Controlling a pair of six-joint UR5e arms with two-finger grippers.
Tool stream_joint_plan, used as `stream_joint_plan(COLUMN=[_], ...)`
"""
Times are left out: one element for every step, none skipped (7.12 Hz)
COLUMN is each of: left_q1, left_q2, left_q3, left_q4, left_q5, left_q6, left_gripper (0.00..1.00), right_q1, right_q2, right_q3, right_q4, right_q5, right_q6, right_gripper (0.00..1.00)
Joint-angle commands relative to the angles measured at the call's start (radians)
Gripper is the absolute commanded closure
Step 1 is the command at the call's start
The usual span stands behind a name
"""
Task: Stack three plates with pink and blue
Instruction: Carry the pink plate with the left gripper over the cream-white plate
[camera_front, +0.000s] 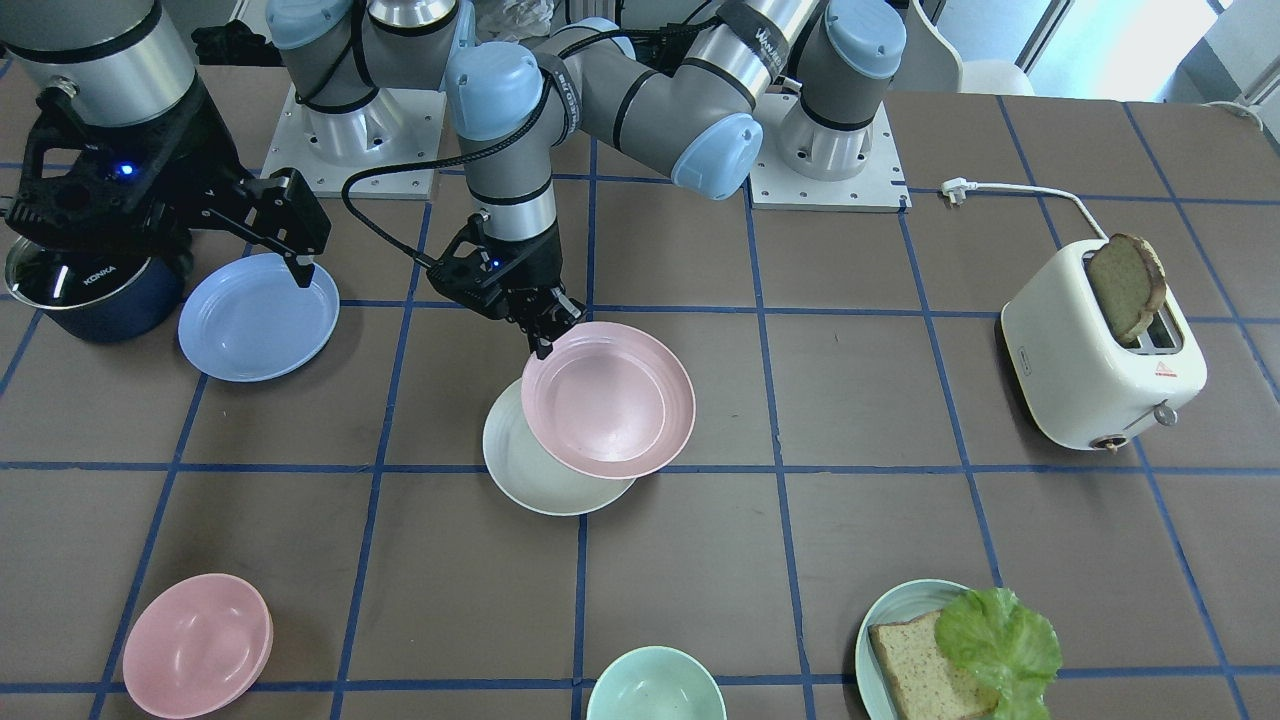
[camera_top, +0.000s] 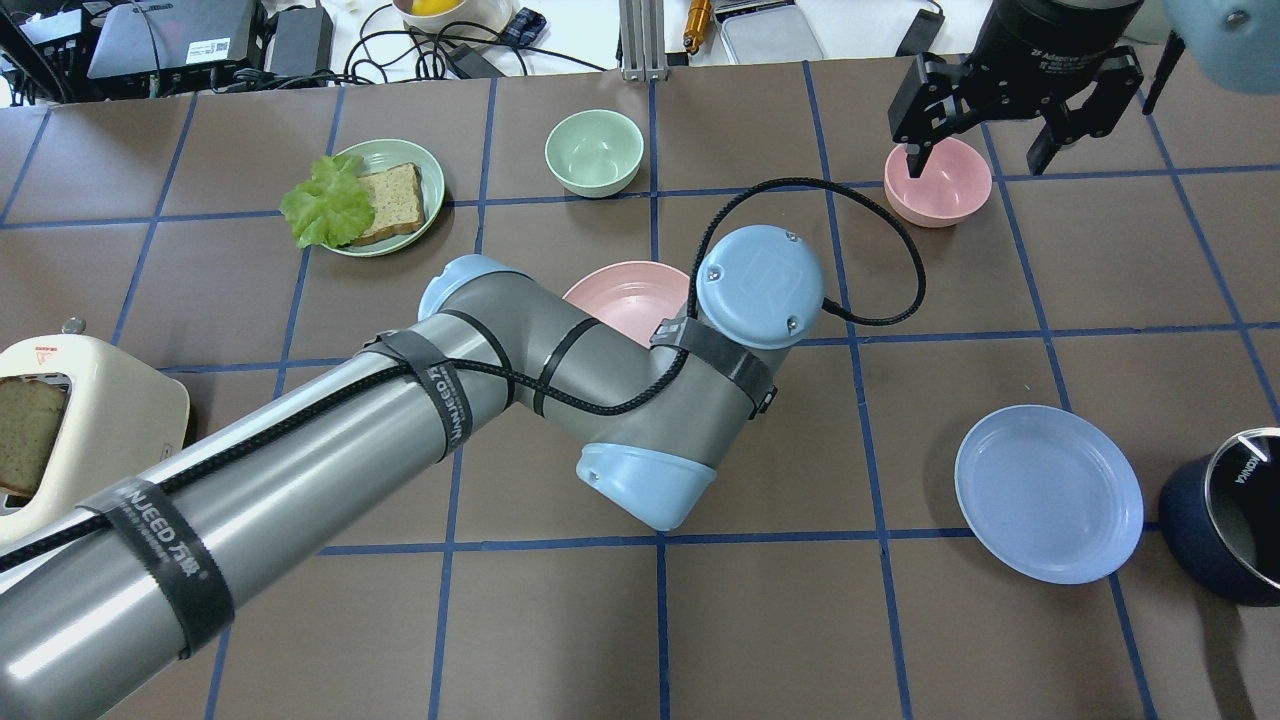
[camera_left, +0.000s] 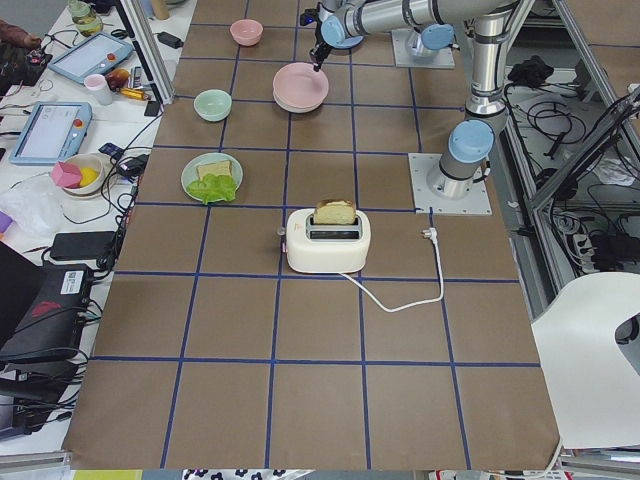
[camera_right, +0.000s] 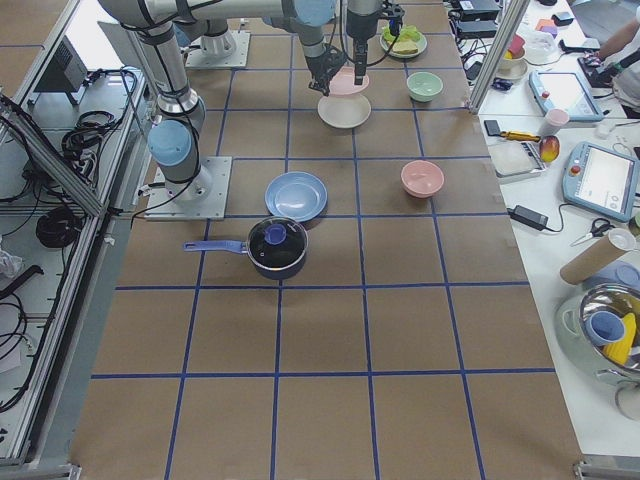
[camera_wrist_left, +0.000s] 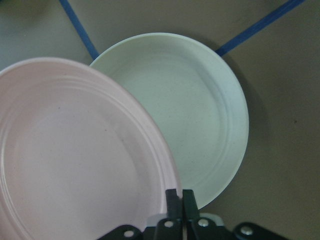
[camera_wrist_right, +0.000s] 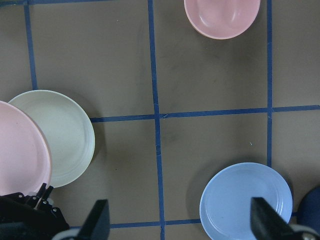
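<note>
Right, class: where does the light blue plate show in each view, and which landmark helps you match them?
Front-facing: light blue plate upper left.
Overhead: plate lower right.
Exterior left: plate partly visible at the top, behind the arm.
Exterior right: plate left of centre.
Left wrist: not in it.
Right wrist: plate bottom right.
Landmark: the pink bowl, in every view but left wrist.

Mid-frame are a pale pink plate (camera_front: 608, 400) and a cream-white plate (camera_front: 525, 475); upper left, a light blue plate (camera_front: 258, 317) and a dark navy pot (camera_front: 110, 305). The table (camera_front: 850, 400) is matte brown, ruled with a grid of blue tape lines. Lower left is a pink bowl (camera_front: 197, 645), bottom centre a mint-green bowl (camera_front: 655, 690), and at the right a cream toaster (camera_front: 1095, 360).
</note>
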Motion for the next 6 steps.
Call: stream_joint_plan(left_q1=[-0.031, -0.033, -0.037, -0.037, -0.037, -0.037], left_q2=[-0.05, -0.064, -0.083, -0.099, -0.116, -0.128], left_q3=[0.021, 0.037, 0.055, 0.069, 0.077, 0.075], left_q4=[0.012, 0.003, 0.001, 0.001, -0.002, -0.005], left_q5=[0.002, 0.004, 0.004, 0.004, 0.01, 0.033], left_q6=[0.025, 0.036, 0.051, 0.077, 0.093, 0.108], left_gripper=[1.0, 1.0, 1.0, 1.0, 1.0, 1.0], right_q1=[0.0, 0.0, 0.0, 0.0, 0.0, 0.0], right_q2=[0.001, 0.002, 0.002, 0.002, 0.002, 0.002], right_q3=[-0.002, -0.002, -0.002, -0.003, -0.005, -0.008], right_q4=[-0.007, -0.015, -0.015, -0.014, -0.012, -0.01], right_q5=[-0.002, -0.001, 0.001, 0.004, 0.006, 0.007], right_q6=[0.0, 0.0, 0.0, -0.001, 0.0, 0.0], right_gripper=[0.0, 0.0, 0.0, 0.0, 0.0, 0.0])
